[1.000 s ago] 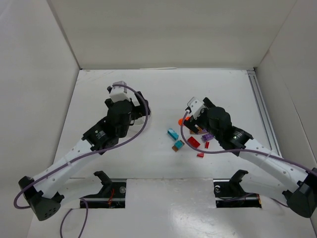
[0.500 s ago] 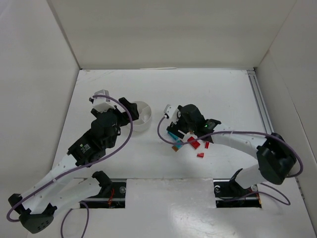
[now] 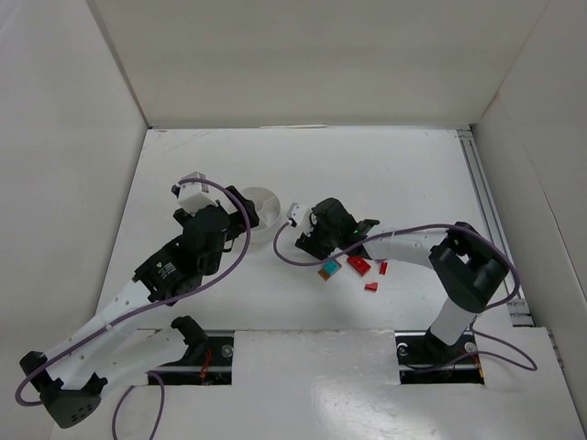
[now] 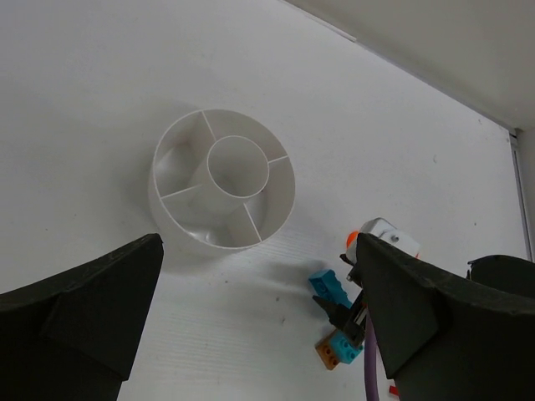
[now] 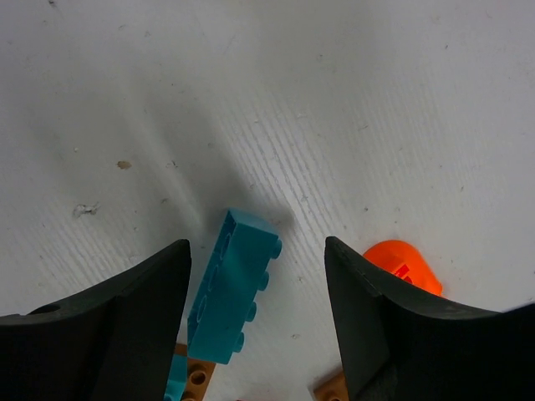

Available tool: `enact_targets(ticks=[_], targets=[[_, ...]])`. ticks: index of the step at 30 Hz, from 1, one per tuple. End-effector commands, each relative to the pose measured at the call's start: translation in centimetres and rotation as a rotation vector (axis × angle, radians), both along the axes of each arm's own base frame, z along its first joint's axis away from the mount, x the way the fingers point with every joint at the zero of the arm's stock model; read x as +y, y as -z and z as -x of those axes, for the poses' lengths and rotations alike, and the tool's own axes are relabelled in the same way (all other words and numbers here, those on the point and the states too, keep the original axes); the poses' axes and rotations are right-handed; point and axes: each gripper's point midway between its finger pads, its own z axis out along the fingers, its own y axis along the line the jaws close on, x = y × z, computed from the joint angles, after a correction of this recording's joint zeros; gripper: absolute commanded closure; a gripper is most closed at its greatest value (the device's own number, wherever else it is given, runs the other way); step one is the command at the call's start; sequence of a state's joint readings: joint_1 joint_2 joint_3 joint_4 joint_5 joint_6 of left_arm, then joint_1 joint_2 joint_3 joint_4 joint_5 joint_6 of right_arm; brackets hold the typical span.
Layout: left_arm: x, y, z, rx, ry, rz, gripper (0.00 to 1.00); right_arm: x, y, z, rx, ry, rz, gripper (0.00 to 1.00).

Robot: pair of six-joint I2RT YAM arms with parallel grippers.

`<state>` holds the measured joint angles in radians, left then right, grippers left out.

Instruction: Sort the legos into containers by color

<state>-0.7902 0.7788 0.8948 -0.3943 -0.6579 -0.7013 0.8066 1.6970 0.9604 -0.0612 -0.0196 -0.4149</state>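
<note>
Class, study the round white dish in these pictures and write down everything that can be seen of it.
The dish is round, white and smooth like plastic: a straight outer wall, a circular central hub, thin radial walls forming wedge compartments. It stands upright on the white table, all visible compartments empty. Nothing touches it but the table.

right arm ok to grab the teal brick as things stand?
Probably yes. The right gripper has its open jaws either side of the teal brick, which lies on its side with nothing over it. The orange piece sits off beside one finger; a brown brick by its near end might get nudged.
</note>
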Motion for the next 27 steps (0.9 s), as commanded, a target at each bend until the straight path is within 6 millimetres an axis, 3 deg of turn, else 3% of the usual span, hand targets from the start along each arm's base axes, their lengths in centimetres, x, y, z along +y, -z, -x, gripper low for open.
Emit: enact_targets(ticks=[1, 4, 5, 7, 8, 13, 16, 21, 24, 27], targets=[[0.5, 0.5, 0.1, 0.009, -0.037, 0.02, 0.0, 1.5, -2.3, -1.6, -0.061, 0.046, -0.077, 0.3], [0.6, 1.1, 0.2, 0.022, -0.04, 0.015, 0.0, 1.3, -1.4, -1.8, -0.041, 0.056, -0.077, 0.36], [0.6, 1.2, 0.3, 0.029, -0.044, 0.019, 0.0, 1.0, -0.6, -1.6, -0.015, 0.061, -0.075, 0.45], [0.7, 1.4, 0.4, 0.035, -0.047, 0.021, 0.0, 1.5, -0.7, -1.5, -0.009, 0.043, -0.094, 0.53], [0.8, 1.6, 0.5, 0.043, -0.047, 0.013, 0.0, 1.5, -0.7, -1.5, -0.009, 0.043, -0.094, 0.64], [0.9, 2.0, 0.9, 0.055, -0.049, 0.036, 0.0, 2.0, -1.8, -1.0, -0.036, -0.029, -0.121, 0.81], [1.0, 1.8, 1.0, 0.049, -0.052, 0.051, 0.0, 2.8, -3.9, -0.8, -0.076, -0.098, -0.164, 0.92], [1.2, 2.1, 1.4, 0.059, -0.048, 0.057, 0.0, 5.0, -7.5, -0.3, -0.155, -0.259, -0.24, 0.97], [1.5, 1.6, 1.7, 0.052, -0.053, 0.081, 0.0, 6.9, -11.1, 0.0, -0.258, -0.385, -0.327, 0.97], [1.7, 1.1, 2.0, 0.043, -0.061, 0.117, 0.0, 9.0, -16.5, -0.4, -0.389, -0.479, -0.431, 0.97]])
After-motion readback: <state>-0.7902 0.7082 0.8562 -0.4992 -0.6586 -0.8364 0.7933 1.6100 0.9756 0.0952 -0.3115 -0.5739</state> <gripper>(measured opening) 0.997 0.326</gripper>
